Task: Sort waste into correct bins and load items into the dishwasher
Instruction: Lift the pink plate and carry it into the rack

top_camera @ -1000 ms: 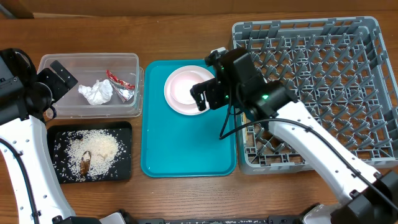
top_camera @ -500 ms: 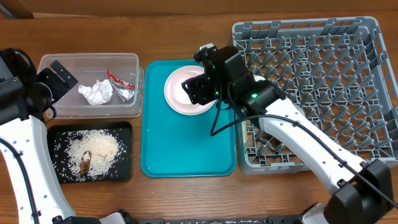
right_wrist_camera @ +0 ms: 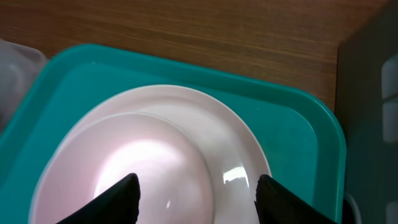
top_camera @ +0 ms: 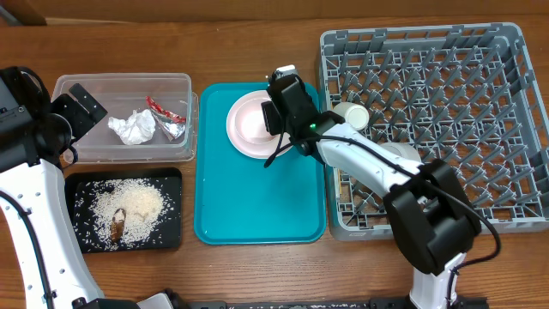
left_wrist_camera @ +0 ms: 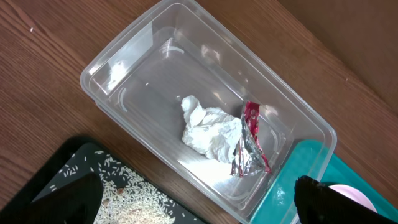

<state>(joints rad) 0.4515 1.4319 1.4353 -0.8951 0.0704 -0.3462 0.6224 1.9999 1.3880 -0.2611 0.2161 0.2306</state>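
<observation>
Our right gripper (right_wrist_camera: 202,200) hangs partly closed over the pale pink bowl (right_wrist_camera: 146,168), which sits on the pale pink plate (right_wrist_camera: 245,146) at the 12 o'clock end of the teal tray (right_wrist_camera: 305,127). At 3 o'clock of the tray stands the grey dish rack (top_camera: 515,129), a cream cup (top_camera: 352,116) inside. At 9 o'clock our left gripper (top_camera: 81,105), spread, hovers at the edge of the clear tub (left_wrist_camera: 124,56) holding the tissue (left_wrist_camera: 208,134) and foil wrapper (left_wrist_camera: 249,140).

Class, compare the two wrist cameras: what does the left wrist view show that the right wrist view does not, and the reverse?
Left wrist only: the tissue and foil wrapper, and the black tray with rice crumbs. Right wrist only: the pink bowl on the pink plate, with the partly closed right gripper over it. Both: clear tub, teal tray, a sliver of pink plate, wooden table.
</observation>
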